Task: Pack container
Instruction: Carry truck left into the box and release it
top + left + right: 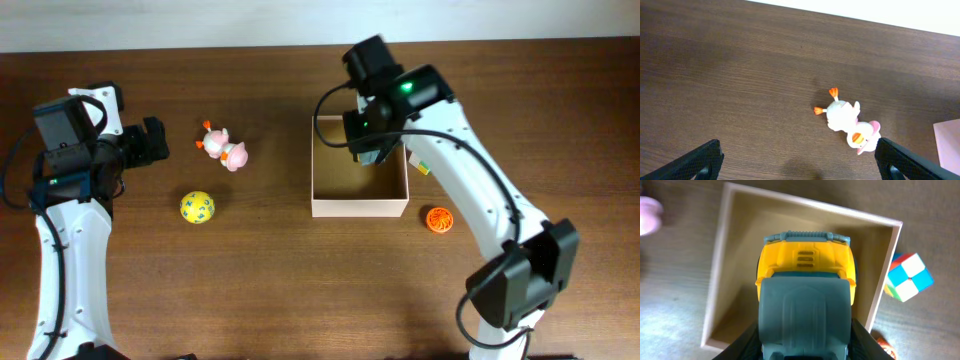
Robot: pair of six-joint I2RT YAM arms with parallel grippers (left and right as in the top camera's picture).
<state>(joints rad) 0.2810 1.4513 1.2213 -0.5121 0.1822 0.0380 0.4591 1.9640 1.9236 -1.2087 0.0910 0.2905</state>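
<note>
Container (360, 207): square, shallow, thin cream walls, tan inside; sits mid-surface (270, 300), dark wood grain. Right tool (373, 150) clamped on boxy yellow-teal plastic truck (805, 262) over container interior. Left tool (150, 142) spread wide, near rounded pink toy (228, 150).

Both the left arm (60, 250) and the right arm (480, 190) have smooth white shells over their long links, with boxy black housings at the joints and wrists. Thin black cables (450, 134) loop along the outside of each. A small green light (406, 87) glows on the right wrist housing. The left gripper (797, 152) has flat, matte black fingers (700, 161).
</note>
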